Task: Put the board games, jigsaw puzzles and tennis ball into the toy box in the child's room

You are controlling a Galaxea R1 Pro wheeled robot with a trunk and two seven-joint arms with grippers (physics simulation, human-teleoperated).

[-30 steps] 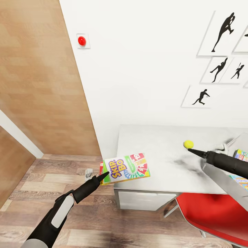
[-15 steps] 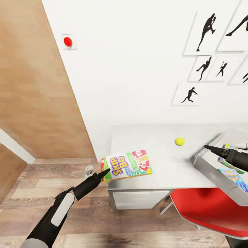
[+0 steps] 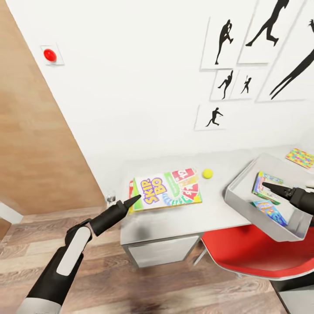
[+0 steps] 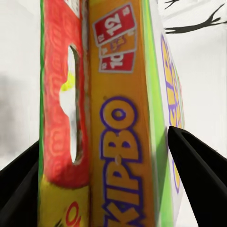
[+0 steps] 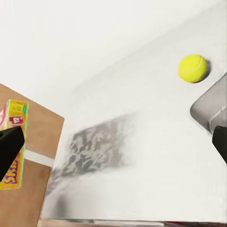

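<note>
Skip-Bo box (image 3: 166, 190) is pinched edgewise in the left claw (image 3: 131, 202); right claw (image 3: 272, 188) is open, its body cropped.

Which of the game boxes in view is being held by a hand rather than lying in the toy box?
The Skip-Bo box, gripped at its edge by the left hand over the table. The two smaller boxes lie inside the toy box.

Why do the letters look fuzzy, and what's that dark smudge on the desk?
Left wrist view: the Skip-Bo box sits so near the lens that its letters blur. Right wrist view: a mottled grey shadow lies on the table; the tennis ball looks sharp.
</note>
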